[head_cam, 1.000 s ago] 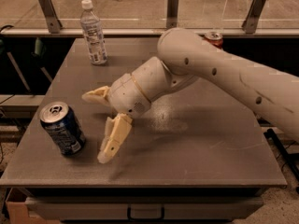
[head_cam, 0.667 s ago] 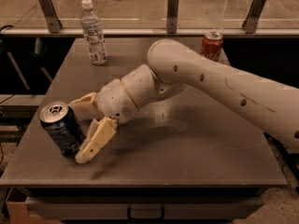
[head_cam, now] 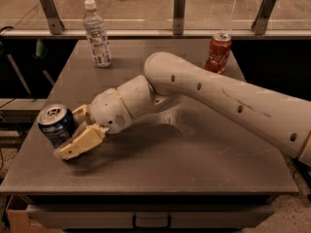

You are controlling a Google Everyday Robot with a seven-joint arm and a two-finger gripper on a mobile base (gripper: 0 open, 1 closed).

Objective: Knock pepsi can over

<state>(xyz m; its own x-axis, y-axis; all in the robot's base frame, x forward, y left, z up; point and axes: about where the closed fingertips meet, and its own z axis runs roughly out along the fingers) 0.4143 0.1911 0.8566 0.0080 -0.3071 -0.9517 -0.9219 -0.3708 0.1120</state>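
The pepsi can (head_cam: 55, 125), dark blue with a silver top, stands near the table's left edge and leans slightly to the left. My gripper (head_cam: 69, 133) is right against its right side, partly open, with the cream fingers (head_cam: 82, 142) closing. One finger lies in front of the can at its base and the other is behind it. The fingers touch the can but do not clamp it. My white arm reaches across the table from the right.
A clear water bottle (head_cam: 97, 34) with a white cap stands at the back left. A red cola can (head_cam: 217, 53) stands at the back right. A glass railing runs behind the grey table (head_cam: 194, 164). The table's left edge is just beside the pepsi can.
My gripper has swept left across the table to the pepsi can. The can has shifted toward the left edge and now leans.
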